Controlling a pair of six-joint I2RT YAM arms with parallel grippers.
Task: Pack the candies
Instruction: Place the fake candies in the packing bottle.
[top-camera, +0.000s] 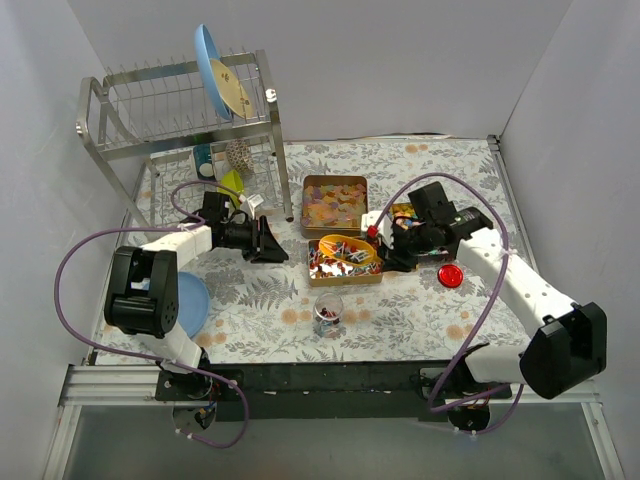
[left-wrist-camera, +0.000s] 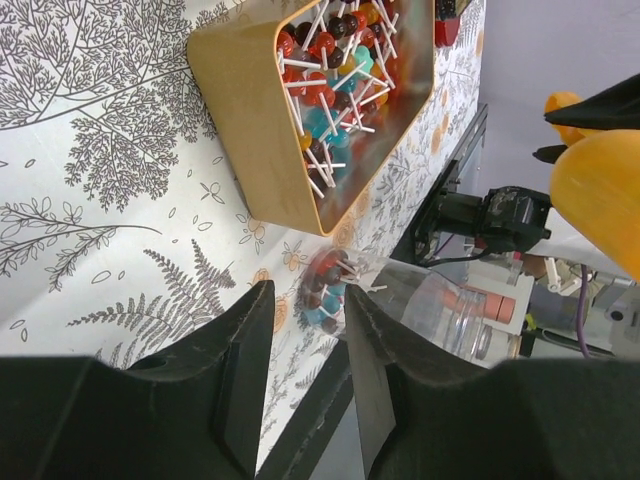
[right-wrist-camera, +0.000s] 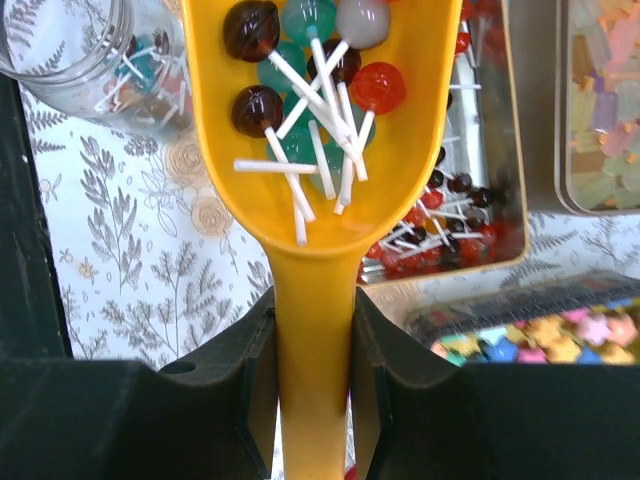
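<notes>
Candies (right-wrist-camera: 305, 95) here are small round-headed sweets on thin white sticks. They look light, hard and glossy, so they will likely roll at the least tilt, while the sticks snag one another and come away in clumps. A heap sits in the bowl of the orange scoop (right-wrist-camera: 312, 230), more fill the gold tin (top-camera: 345, 263) below it, and a few lie in the clear jar (top-camera: 327, 312), which stands just nearer the arm bases than the tin. Don't try to pinch single pieces; carry them with the scoop. Your right gripper (right-wrist-camera: 312, 335) is clamped on the scoop's handle, one finger on each side, close behind the bowl, which I judge gives good control of tilt. Keep the bowl level on the way to the jar, then tip slowly, since crossed sticks could bridge the mouth and spill. Your left gripper (left-wrist-camera: 305, 350) hangs left of the tin with its jaws apart and nothing between them; it could steady the jar.
</notes>
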